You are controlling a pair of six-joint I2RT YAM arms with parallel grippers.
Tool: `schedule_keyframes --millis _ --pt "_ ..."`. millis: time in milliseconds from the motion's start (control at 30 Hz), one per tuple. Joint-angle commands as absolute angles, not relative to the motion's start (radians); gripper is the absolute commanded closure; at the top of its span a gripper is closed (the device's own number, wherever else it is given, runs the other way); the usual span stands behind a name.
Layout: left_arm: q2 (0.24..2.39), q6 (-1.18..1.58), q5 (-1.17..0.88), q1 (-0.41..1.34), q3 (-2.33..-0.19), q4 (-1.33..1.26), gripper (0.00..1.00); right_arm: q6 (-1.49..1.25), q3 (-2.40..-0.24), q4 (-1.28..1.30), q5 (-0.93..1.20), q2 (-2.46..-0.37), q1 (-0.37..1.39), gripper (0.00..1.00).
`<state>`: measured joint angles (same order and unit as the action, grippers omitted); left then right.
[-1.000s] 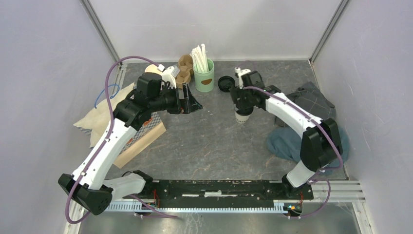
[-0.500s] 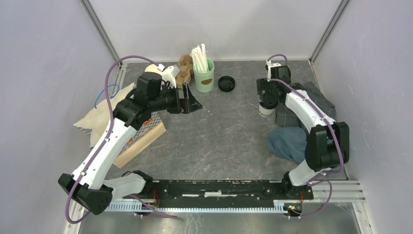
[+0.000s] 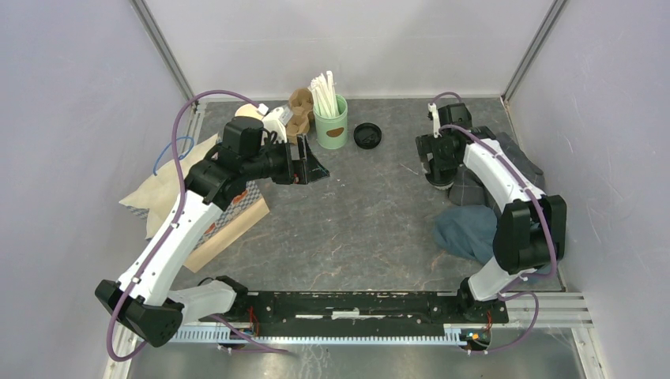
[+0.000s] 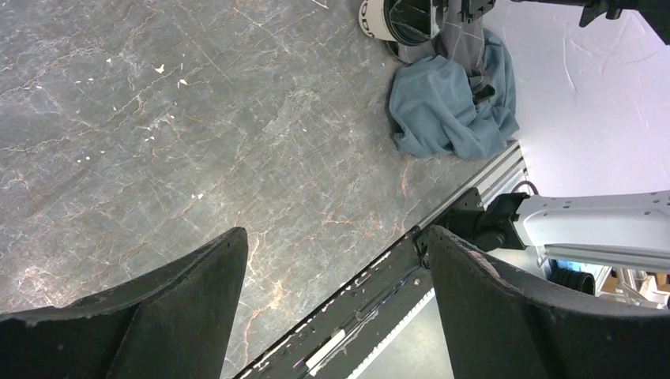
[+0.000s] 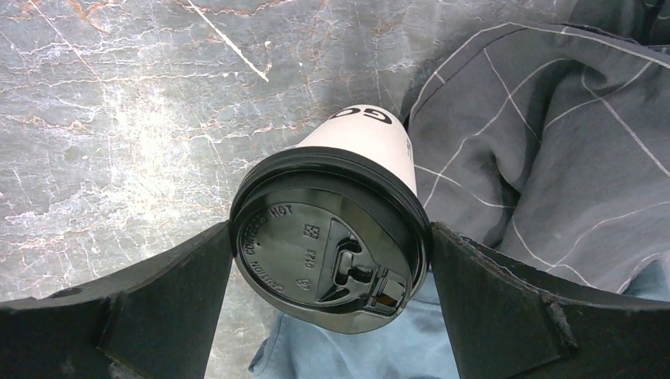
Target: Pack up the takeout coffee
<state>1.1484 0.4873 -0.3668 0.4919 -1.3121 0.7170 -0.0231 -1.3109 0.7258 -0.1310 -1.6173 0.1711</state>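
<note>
The takeout coffee (image 5: pixel 368 145) is a white paper cup with dark print and a black lid (image 5: pixel 328 237). My right gripper (image 5: pixel 332 272) is open around it at the lid rim, one finger on each side. The cup tilts, with its base by the edge of a grey checked cloth (image 5: pixel 553 142). In the top view the right gripper (image 3: pixel 437 163) hides the cup almost fully. The cup also shows far off in the left wrist view (image 4: pixel 385 17). My left gripper (image 3: pixel 310 166) is open and empty, held above the table at the back left (image 4: pixel 336 237).
A loose black lid (image 3: pixel 367 135) lies at the back. A green cup of white straws (image 3: pixel 332 126), brown cup sleeves (image 3: pixel 299 110) and stacked white cups (image 3: pixel 272 120) stand at the back left. A brown paper bag (image 3: pixel 231 223) lies left. A blue cloth (image 3: pixel 466 229) lies right.
My right arm has carried the coffee from the back middle of the table to the right, up to the grey cloth's edge. The left arm has not moved.
</note>
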Motion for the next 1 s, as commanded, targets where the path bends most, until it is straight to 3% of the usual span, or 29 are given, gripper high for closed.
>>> schedule_keyframes --millis 0,167,433,633,733,967 --pt "1.147 0.495 -0.387 0.490 -1.351 0.716 0.10 -0.008 -1.369 0.753 -0.118 -1.620 0.152 0.02" --pt "1.146 0.497 -0.389 0.490 -1.350 0.716 0.10 -0.018 -1.351 0.725 -0.046 -1.627 0.101 0.05" --pt "1.154 0.497 -0.398 0.490 -1.352 0.716 0.10 -0.080 -1.295 0.647 0.266 -1.644 0.006 0.10" --pt "1.153 0.502 -0.404 0.489 -1.343 0.704 0.10 -0.081 -1.270 0.637 0.292 -1.660 0.006 0.08" --pt "1.152 0.502 -0.405 0.490 -1.343 0.705 0.10 -0.077 -1.271 0.637 0.276 -1.652 0.007 0.02" --pt "1.159 0.502 -0.409 0.490 -1.345 0.704 0.10 -0.068 -1.333 0.677 0.276 -1.655 -0.021 0.02"
